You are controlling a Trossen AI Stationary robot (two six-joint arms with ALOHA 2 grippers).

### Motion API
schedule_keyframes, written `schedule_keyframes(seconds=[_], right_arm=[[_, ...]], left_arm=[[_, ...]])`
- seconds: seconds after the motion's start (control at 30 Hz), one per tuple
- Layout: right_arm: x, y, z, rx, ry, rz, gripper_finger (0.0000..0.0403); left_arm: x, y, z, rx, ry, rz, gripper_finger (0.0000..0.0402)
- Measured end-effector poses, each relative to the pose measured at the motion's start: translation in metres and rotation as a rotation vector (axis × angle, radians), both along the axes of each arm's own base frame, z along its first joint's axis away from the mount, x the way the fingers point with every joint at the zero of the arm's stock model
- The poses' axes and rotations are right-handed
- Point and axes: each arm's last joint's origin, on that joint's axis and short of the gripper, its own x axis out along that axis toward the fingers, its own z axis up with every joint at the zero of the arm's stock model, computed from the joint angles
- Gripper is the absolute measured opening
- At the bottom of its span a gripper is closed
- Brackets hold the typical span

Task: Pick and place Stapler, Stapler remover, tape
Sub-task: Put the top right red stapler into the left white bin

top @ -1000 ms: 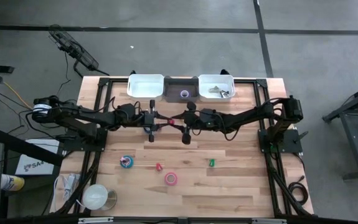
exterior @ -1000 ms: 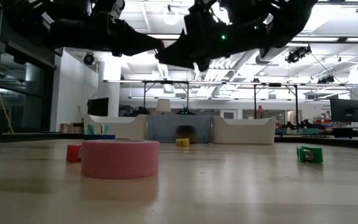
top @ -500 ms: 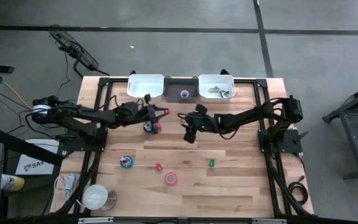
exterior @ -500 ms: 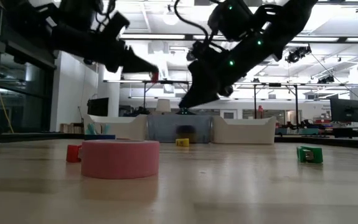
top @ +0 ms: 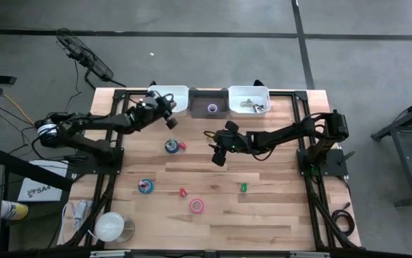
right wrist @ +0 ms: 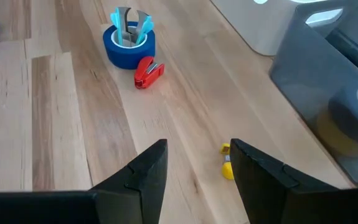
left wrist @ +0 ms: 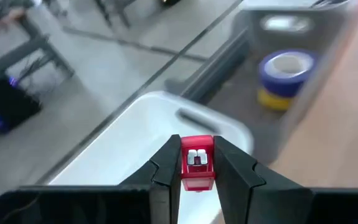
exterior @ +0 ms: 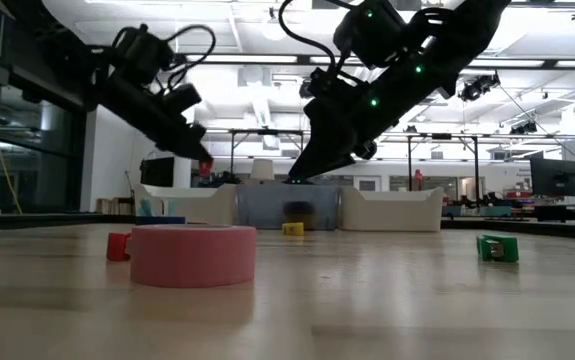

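Red stapler (left wrist: pixel 197 168) between left tool (left wrist: pixel 197 163) fingers

Both arms are dark, slim and jointed, with black cables looping along them. The right arm shows small green lights. Each tool has two black, angular fingers.

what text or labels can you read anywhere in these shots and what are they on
"SA": partial dark lettering on a white box on the floor left of the table in the high view; the rest is too small to read clearly.
Monitors in the room behind, in the low view: content too small to read.
Nothing legible on the tape rolls, the bins or the small red stapler in the left gripper.
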Motion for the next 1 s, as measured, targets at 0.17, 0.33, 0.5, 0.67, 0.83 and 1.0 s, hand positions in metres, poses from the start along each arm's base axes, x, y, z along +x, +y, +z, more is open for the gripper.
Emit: schedule_keyframes(seconds=[0.17,0.33,0.5,0.67,0.83,1.0], right_arm=[[0.0,0.0,0.0,0.0,0.0,0.0,0.0166],[0.0,0.0,0.0,0.0,0.0,0.0,0.0165],[0.0,0.0,0.0,0.014,-0.006,-0.01,0.0165],[0.0,0.0,0.0,0.017,-0.008,-0.012,0.0165],[0.0,0.0,0.0,0.02,-0.009,-0.014,0.0165],[0.0,0.0,0.0,0.023,-0.009,-0.011,0.0165]], left_arm=[[-0.014,0.017,-0.005,-0.051,0.021,0.087,0.0069],[-0.025,0.028,-0.009,-0.099,0.033,0.131,0.0069],[-0.034,0.036,-0.012,-0.131,0.047,0.168,0.0069],[-0.037,0.038,-0.02,-0.178,0.083,0.177,0.007],[-0.035,0.039,-0.029,-0.202,0.113,0.176,0.0082],[-0.034,0.041,-0.034,-0.208,0.138,0.198,0.0112]])
